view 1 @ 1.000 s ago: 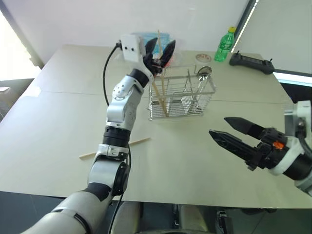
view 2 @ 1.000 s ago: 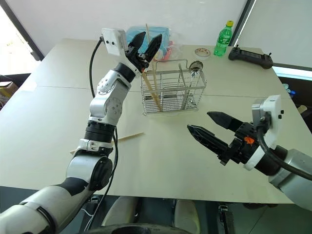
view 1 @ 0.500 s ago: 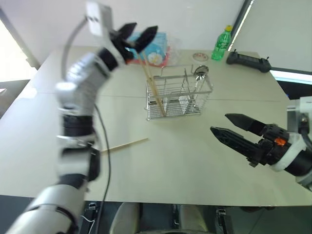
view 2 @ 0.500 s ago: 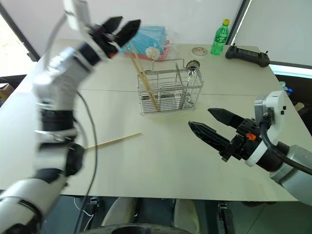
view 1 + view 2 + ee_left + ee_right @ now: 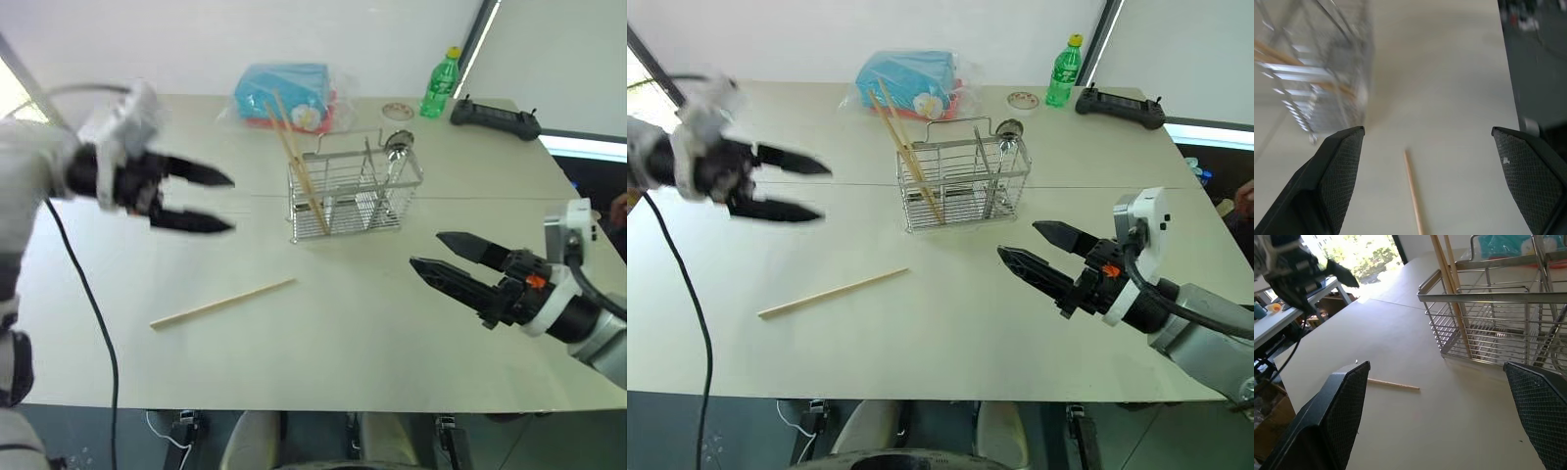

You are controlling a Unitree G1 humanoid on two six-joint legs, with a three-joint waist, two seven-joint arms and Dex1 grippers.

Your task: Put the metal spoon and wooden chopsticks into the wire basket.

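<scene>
The wire basket stands at mid-table. Two wooden chopsticks lean in its left end, their tops sticking out toward the back left. The metal spoon stands upright in the basket's right end, bowl up. Another chopstick lies flat on the table, in front of the basket and to its left. My left gripper hovers open left of the basket, pointing toward it, with nothing between its fingers. My right gripper is open and empty in front of the basket, to its right.
A blue packet in clear plastic lies behind the basket. A green bottle, a small round dish and a black controller sit at the back right. The table's front edge runs nearer to me than both grippers.
My left arm has swung away from the chopstick tops above the basket, out to the left and lower. The chopsticks stay leaning in the basket. The right gripper has kept still.
</scene>
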